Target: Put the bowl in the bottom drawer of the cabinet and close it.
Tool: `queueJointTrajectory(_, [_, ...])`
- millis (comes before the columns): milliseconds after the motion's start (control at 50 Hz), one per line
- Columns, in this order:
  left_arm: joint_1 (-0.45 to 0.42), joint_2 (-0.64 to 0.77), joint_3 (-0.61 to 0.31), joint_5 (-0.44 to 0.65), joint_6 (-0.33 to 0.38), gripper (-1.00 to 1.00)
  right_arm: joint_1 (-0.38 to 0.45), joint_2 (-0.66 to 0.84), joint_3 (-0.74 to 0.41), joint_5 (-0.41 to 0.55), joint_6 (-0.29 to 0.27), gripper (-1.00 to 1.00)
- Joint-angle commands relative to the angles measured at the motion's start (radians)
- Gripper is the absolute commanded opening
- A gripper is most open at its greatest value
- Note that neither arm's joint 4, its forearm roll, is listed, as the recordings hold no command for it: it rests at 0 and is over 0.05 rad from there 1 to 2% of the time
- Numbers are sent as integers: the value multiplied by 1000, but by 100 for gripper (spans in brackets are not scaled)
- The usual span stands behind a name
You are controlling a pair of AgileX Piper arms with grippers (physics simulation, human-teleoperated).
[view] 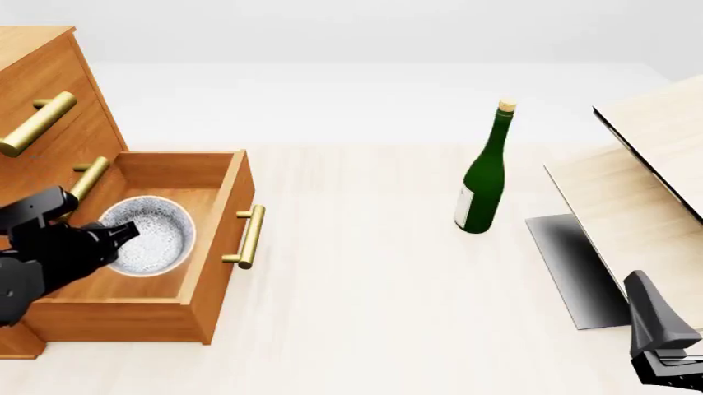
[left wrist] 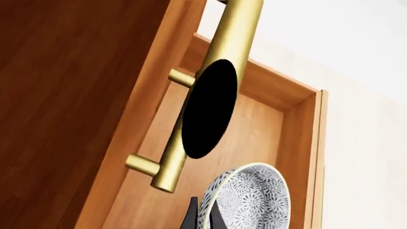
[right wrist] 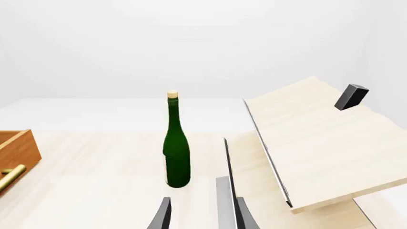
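The cabinet (view: 42, 62) stands at the far left with its bottom drawer (view: 225, 216) pulled open toward the table's middle. The speckled white bowl (view: 156, 239) sits inside the drawer, near the front panel. My left gripper (view: 118, 234) is shut on the bowl's rim, one finger inside and one outside. In the left wrist view the bowl (left wrist: 251, 200) shows beside my left gripper (left wrist: 203, 217), over the drawer floor (left wrist: 254, 124) and below an upper drawer's brass handle (left wrist: 213, 81). My right gripper (right wrist: 203, 217) hangs open and holds nothing, at the near right of the table.
A green wine bottle (view: 483, 177) stands upright at mid-table, right of the drawer's brass handle (view: 250, 237). A pale wooden box (view: 643, 189) with a dark panel fills the right side, close to my right arm (view: 657, 337).
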State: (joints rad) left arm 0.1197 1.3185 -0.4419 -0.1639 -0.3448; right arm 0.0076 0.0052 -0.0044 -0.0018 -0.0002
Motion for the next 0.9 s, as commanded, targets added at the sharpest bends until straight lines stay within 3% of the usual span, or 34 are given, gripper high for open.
queueJointTrajectory(20, [3,28,6,-27,-11,-100,0,0,0,0,0,100])
queueJointTrajectory(800, [6,37,24,-54,-25,-100,0,0,0,0,0,100])
queueJointTrajectory(820, [7,34,25,-53,-24,100,0,0,0,0,0,100])
queueJointTrajectory(900, [10,21,27,-48,-19,100,0,0,0,0,0,100])
